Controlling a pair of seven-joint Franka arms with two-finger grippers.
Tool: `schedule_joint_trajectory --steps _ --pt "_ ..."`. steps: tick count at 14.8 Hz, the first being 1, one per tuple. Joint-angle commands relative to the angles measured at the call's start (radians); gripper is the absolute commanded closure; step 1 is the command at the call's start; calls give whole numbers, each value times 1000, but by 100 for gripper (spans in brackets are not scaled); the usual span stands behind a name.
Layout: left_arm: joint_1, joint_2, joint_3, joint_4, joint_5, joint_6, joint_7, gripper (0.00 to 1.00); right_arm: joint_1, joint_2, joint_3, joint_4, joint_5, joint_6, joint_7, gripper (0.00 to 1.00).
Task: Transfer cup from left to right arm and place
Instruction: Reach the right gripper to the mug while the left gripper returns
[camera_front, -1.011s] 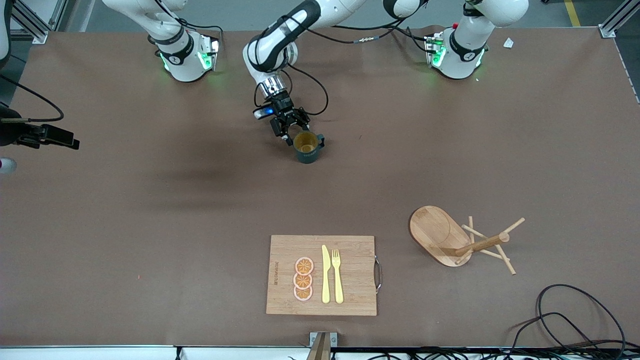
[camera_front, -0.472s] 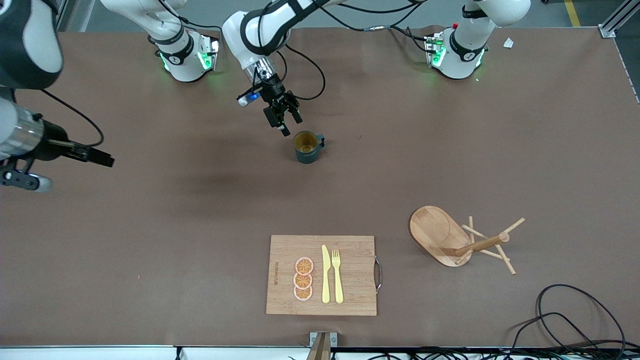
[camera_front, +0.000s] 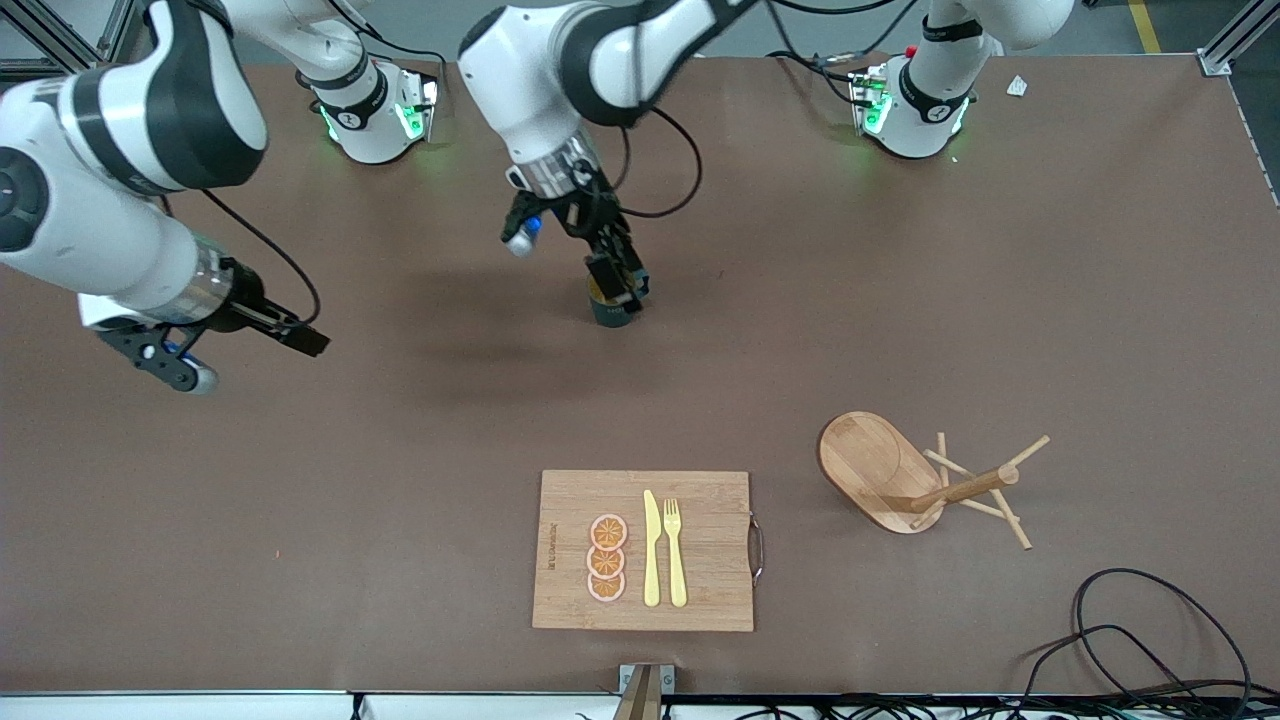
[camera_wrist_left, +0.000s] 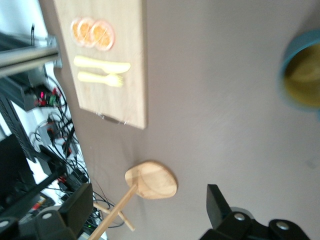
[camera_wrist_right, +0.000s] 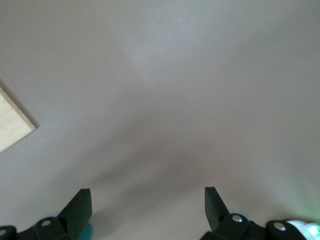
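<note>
The cup (camera_front: 612, 313), dark teal with an ochre inside, stands upright on the brown table near the middle, closer to the bases. My left gripper (camera_front: 617, 276) hangs over it, open and empty, and hides most of its mouth. In the left wrist view the cup (camera_wrist_left: 304, 75) sits at the frame's edge, outside the open left gripper (camera_wrist_left: 145, 212). My right gripper (camera_front: 303, 340) is over bare table toward the right arm's end. The right wrist view shows the right gripper (camera_wrist_right: 145, 212) open and empty, with a bit of the cup in sight.
A wooden cutting board (camera_front: 710, 540) with a yellow knife, a fork and orange slices lies near the front camera; it also shows in both wrist views (camera_wrist_left: 132, 50) (camera_wrist_right: 12, 130). A wooden peg rack (camera_front: 900, 470) (camera_wrist_left: 150, 180) lies on its side toward the left arm's end. Cables (camera_front: 1150, 640) coil at the near corner.
The left gripper drew back from beside the cup, then swung over it. The right arm came in from the right arm's end toward the middle. The cup stayed put.
</note>
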Motion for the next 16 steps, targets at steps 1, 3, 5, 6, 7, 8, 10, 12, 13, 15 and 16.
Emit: schedule_joint_trajectory --steps 1,3,5,6,7,8,10,12,13,15,16 --pt "128 -77 -12 -38 -75 58 82 0 71 -23 -8 -98 23 81 140 0" --pt "209 -102 -14 -35 -114 76 91 0 119 -23 -8 -125 23 119 251 0" --pt "269 -128 -15 -34 -116 90 94 0 174 -23 -8 -148 23 168 347 0" --pt "297 -143 -17 -34 -128 92 87 0 203 -23 -8 -173 24 207 399 0" --pt "317 -163 -11 -34 -154 92 85 0 243 -23 -8 -202 24 252 460 0" --pt "352 -175 -9 -34 -187 92 83 0 287 -22 -8 -236 24 309 535 0" --pt "470 -194 -15 -32 -308 93 93 0 375 0 -8 -279 24 418 670 0" --pt "560 -218 -15 -32 -384 104 106 0 448 49 -9 -277 23 471 779 0" --pt "596 -230 -15 -32 -411 104 111 0 478 70 -9 -277 23 492 819 0" --pt "655 -258 -14 -34 -453 101 103 0 515 104 -9 -279 23 523 881 0" --pt "685 -275 -14 -35 -476 98 99 0 535 118 -9 -279 23 524 902 0"
